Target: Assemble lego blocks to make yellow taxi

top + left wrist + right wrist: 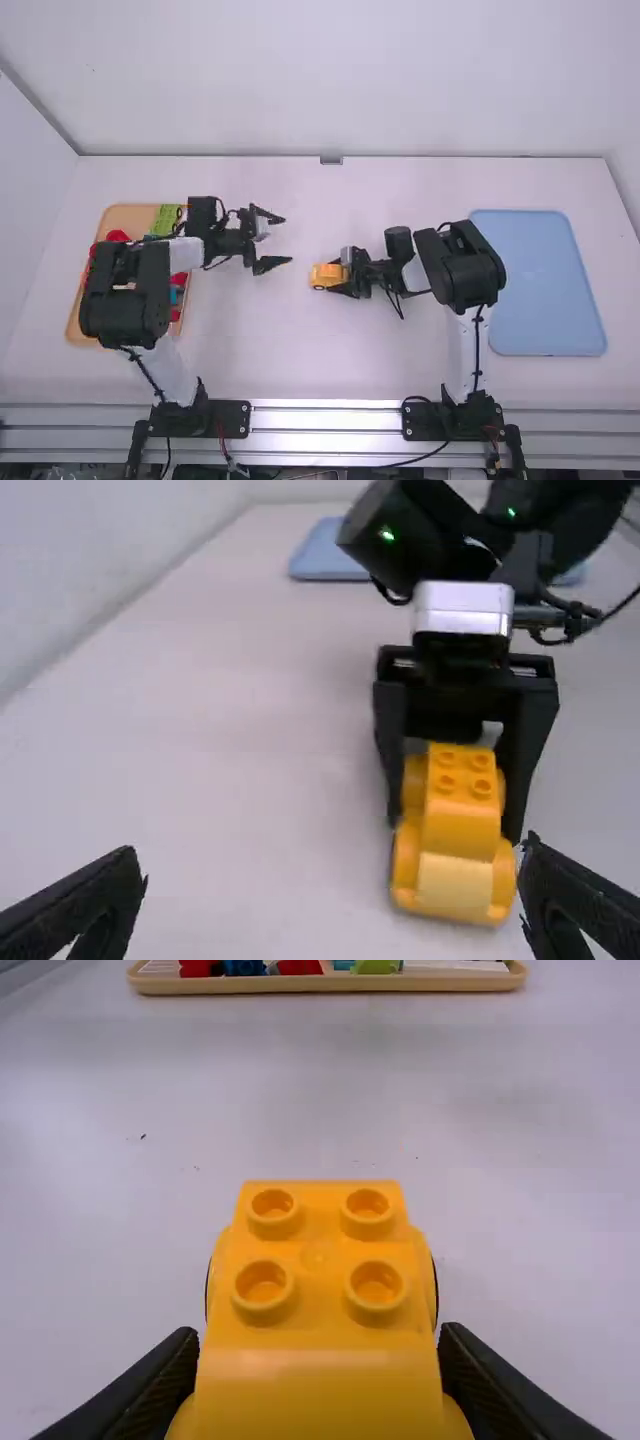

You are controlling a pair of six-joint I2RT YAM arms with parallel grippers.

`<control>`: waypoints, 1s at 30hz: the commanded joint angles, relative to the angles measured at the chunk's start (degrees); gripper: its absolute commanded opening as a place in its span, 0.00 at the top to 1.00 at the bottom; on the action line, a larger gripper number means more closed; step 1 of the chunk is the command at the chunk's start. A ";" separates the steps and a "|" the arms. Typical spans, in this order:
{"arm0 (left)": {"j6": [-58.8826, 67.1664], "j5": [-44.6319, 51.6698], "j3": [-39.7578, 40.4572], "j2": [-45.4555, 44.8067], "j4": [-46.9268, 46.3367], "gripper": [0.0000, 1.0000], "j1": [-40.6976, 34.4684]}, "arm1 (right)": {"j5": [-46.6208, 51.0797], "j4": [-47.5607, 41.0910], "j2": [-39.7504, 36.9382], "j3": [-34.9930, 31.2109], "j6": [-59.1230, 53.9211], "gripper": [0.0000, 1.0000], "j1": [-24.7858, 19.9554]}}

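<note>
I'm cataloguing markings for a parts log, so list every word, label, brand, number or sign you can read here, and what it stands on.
No text can be read anywhere.
Yellow studded toy car in the right hand: a faint mark between its four studs, too small to read.
Light-brown tray with coloured blocks: nothing legible.
Blue rectangular tray: nothing legible.

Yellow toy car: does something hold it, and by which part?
The right tool holds the yellow toy car by its two opposite sides, below the studs. The left tool holds nothing.
</note>
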 commanded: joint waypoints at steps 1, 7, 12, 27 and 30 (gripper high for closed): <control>-4.48 -2.99 0.13 -2.08 -0.79 0.01 0.94 | 1.16 0.61 -2.23 -0.46 6.97 0.45 -1.95; -23.30 -33.59 0.17 -2.32 -0.39 0.01 -0.70 | 5.16 -8.20 -15.80 -0.46 14.10 0.45 -10.38; -31.04 -46.86 0.15 -2.32 -0.42 0.01 -0.61 | 26.64 -24.65 -31.06 -0.46 17.53 0.50 -21.59; -47.67 -59.91 0.17 -2.32 5.22 0.01 -0.96 | 56.65 -31.06 -33.83 -0.46 35.34 0.52 -49.16; -53.07 -64.02 0.17 -2.34 4.39 0.01 -0.96 | 56.68 -30.47 -30.27 -0.46 35.30 0.51 -50.97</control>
